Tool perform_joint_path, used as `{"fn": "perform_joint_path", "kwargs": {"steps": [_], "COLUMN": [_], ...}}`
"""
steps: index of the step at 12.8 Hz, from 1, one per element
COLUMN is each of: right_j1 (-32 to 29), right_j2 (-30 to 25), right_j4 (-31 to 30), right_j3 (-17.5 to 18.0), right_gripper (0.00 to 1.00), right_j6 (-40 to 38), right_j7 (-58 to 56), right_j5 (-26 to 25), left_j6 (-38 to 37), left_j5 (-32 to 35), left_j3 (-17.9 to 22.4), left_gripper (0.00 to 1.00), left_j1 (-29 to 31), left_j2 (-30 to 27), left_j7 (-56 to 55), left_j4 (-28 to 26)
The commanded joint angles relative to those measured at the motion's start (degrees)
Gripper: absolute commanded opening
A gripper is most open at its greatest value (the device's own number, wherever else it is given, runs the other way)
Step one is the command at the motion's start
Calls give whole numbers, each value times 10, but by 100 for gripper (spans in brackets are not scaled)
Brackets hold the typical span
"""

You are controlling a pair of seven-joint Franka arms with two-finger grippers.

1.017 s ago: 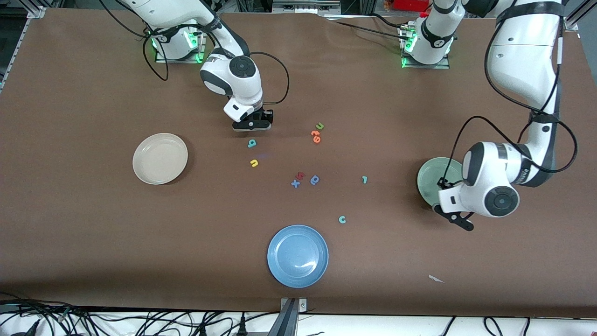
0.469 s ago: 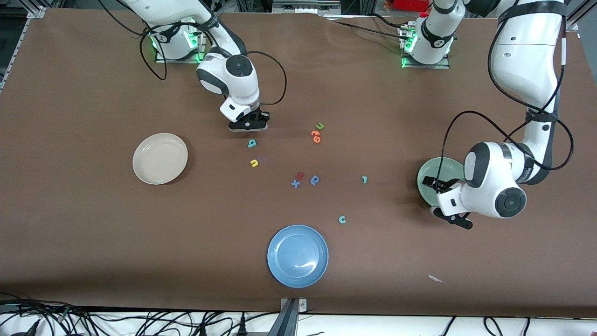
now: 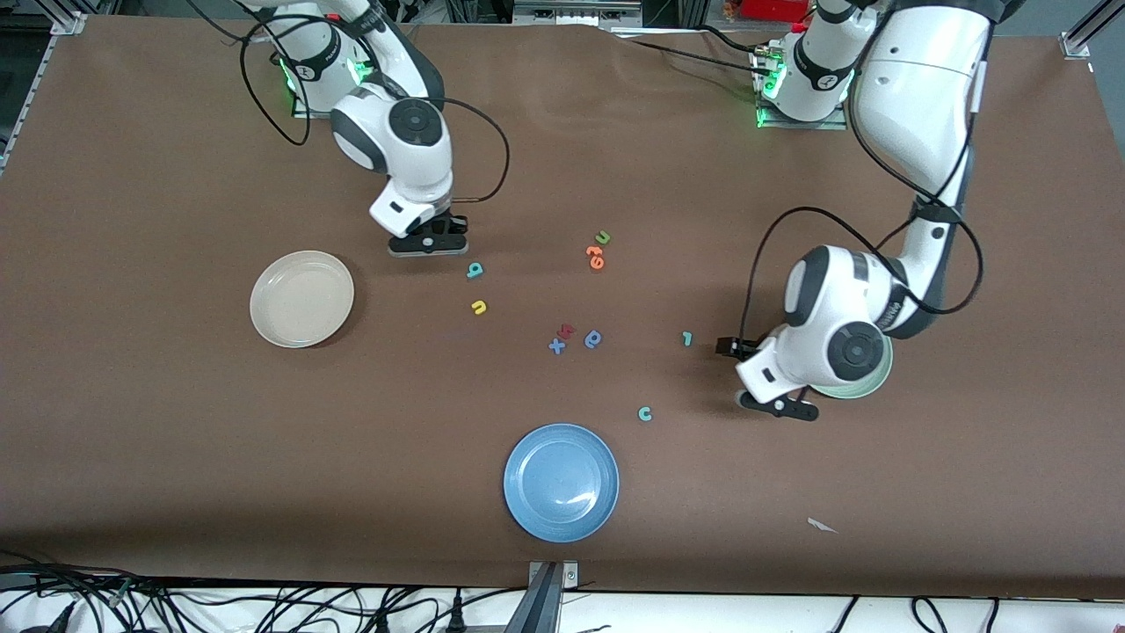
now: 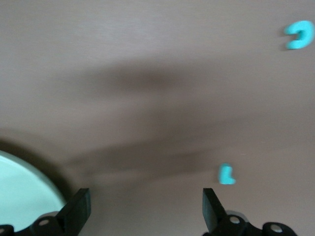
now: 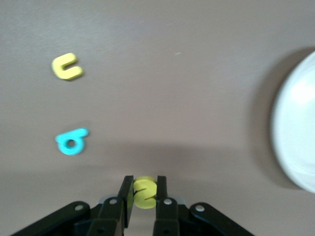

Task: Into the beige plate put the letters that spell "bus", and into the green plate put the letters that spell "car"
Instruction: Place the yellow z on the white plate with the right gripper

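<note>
My right gripper (image 3: 428, 245) is shut on the yellow s (image 5: 144, 191) and hangs over the table between the beige plate (image 3: 301, 299) and the teal b (image 3: 475, 270). The right wrist view shows the b (image 5: 71, 142), the yellow u (image 5: 66, 66) and the beige plate's rim (image 5: 290, 128). The yellow u (image 3: 479, 307) lies nearer the front camera than the b. My left gripper (image 3: 754, 376) is open and empty (image 4: 146, 206) beside the green plate (image 3: 870, 385), which its wrist mostly hides. The teal r (image 3: 687, 338) and teal c (image 3: 645, 413) lie close by, both in its wrist view: r (image 4: 226, 174), c (image 4: 299, 35), plate edge (image 4: 22, 196).
A blue plate (image 3: 561, 482) sits near the table's front edge. A green u (image 3: 603, 237), orange letters (image 3: 595, 256), a blue x (image 3: 556, 345), a red letter (image 3: 567, 331) and a blue round letter (image 3: 594, 338) lie mid-table. A white scrap (image 3: 822, 526) lies toward the left arm's end.
My left gripper has opened and swung off the green plate toward the r and c. My right gripper has shut on the yellow s and carried it toward the beige plate.
</note>
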Motion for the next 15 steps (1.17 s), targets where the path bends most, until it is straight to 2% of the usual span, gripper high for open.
{"fn": "perform_joint_path", "kwargs": {"steps": [1,4,5,8,11,12,14,15], "right_j1": [-65,-130,-145,-182,-188,-189,-190,-190], "right_j2": [-64,-69,-62,-34,-20,-18,-18,-17], "right_j4": [-11,-10,-10,-2,3,4,4,4], "right_j3": [5,-18,-35,-82,-86,-86,-86,-86], "right_gripper": [11,12,12,12,16,25,62,71], "right_j6": [-50,-58,-53,-30,-26,-25,-26,-26], "right_j7": [-161,-302,-346,-439,-442,-440,-433,-433], "right_j5": [71,78,77,72,76,76,78,78], "left_j6": [85,187,195,196,204,217,240,242], "left_j5": [-6,5,5,5,6,6,6,6], "left_j3": [8,9,8,9,9,9,9,9], "left_gripper": [100,98,96,80,74,73,73,70], "left_j1": [-46,-75,-84,-96,-107,-107,-111,-111], "left_j2": [-43,-72,-74,-74,-68,-61,-46,-44], "left_j7": [-76,-117,-121,-143,-158,-160,-168,-169], "left_j4": [-87,-178,-187,-197,-198,-198,-195,-194]}}
